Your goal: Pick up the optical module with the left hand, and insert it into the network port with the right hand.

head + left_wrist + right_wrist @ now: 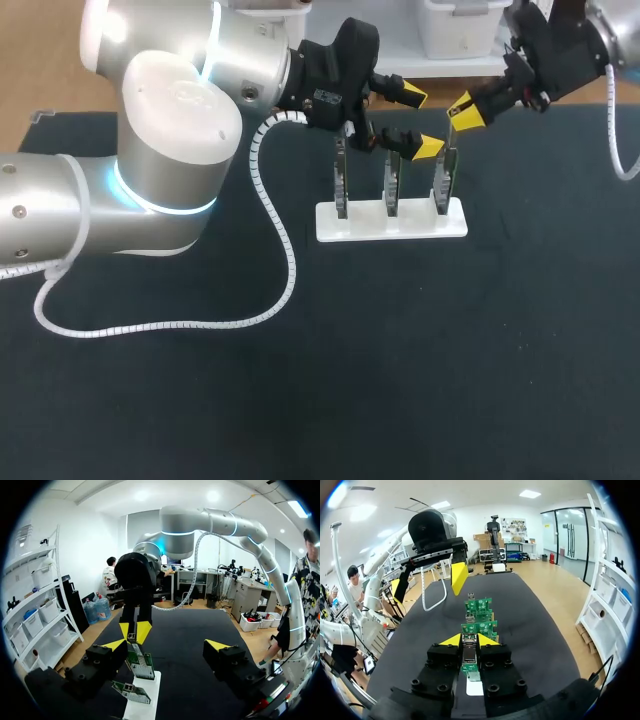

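The right gripper [468, 641] is clamped on the optical module [469, 656], just above the nearest green circuit board [479, 628] on the white stand [390, 225]. Square the module to that board's port cage [144, 671], then press straight (no twisting). The left gripper [167, 645] hangs wide open beside the boards.

The left gripper [166, 645] is hanging over the dark table [192, 630] with its two yellow-tipped fingers spread wide, nothing touching them. Ahead of it, the right gripper [134, 630] is pointing down from its arm, its yellow tips pinching a small optical module [131, 637] just above an upright circuit board [141, 666]. A second board [131, 691] (closer to the camera) is standing in the same white holder [146, 700], beside the left gripper's finger.
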You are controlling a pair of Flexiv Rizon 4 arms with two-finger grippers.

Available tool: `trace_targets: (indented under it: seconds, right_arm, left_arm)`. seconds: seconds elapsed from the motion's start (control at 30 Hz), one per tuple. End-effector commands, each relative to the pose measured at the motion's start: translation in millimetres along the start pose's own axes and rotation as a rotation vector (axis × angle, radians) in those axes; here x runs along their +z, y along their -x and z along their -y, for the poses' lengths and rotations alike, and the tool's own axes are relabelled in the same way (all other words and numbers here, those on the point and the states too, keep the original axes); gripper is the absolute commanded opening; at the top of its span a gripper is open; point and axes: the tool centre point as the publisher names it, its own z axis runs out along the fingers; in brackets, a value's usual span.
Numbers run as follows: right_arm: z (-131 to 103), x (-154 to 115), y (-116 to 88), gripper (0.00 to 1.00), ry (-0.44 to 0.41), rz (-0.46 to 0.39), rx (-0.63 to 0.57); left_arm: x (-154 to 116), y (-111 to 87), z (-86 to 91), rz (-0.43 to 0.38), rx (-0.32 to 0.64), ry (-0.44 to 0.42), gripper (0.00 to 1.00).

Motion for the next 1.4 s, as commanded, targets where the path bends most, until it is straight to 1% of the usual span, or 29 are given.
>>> trace_targets:
  seconds: [0.03,0.27,0.3,0.33,0.37,0.4,0.47,0.7,1.33,1.4]
  right_arm:
    - [1.2,1.9,-4.2,0.0,0.004,0.001,0.004]
    - [0.4,5.4,-5.7,0.0,0.015,-0.002,0.008]
    - [0.1,5.4,-4.3,0.14,0.022,0.005,-0.001]
    - [-0.8,5.2,-2.6,0.39,0.027,0.005,-0.01]
    - [-1.3,5.1,-1.4,0.41,0.029,0.006,-0.014]
    - [-1.4,4.8,-0.4,0.36,0.028,0.006,-0.017]
    - [-1.0,3.9,1.1,0.0,0.022,0.005,-0.025]
    - [-0.9,0.4,3.9,0.0,0.013,0.006,-0.032]
    - [-3.3,6.7,-4.9,0.0,0.023,-0.002,-0.02]
    - [-3.8,6.2,-4.7,0.0,0.015,-0.022,-0.034]
  left_arm:
    - [0.1,0.8,0.8,-0.005,-0.002,0.003,1.0]
    - [0.1,0.8,0.8,-0.005,-0.002,0.003,1.0]
    - [0.1,0.8,0.8,-0.005,-0.002,0.003,1.0]
    - [0.1,0.8,0.8,-0.005,-0.002,0.003,1.0]
    - [0.1,0.8,0.8,-0.005,-0.002,0.003,1.0]
    - [0.1,0.8,0.8,-0.005,-0.002,0.003,1.0]
    - [0.1,0.8,0.8,-0.005,-0.002,0.003,1.0]
    - [0.1,0.8,0.8,-0.005,-0.002,0.003,1.0]
    - [0.1,0.8,0.8,-0.005,-0.002,0.003,1.0]
    - [0.1,0.8,0.8,-0.005,-0.002,0.003,1.0]
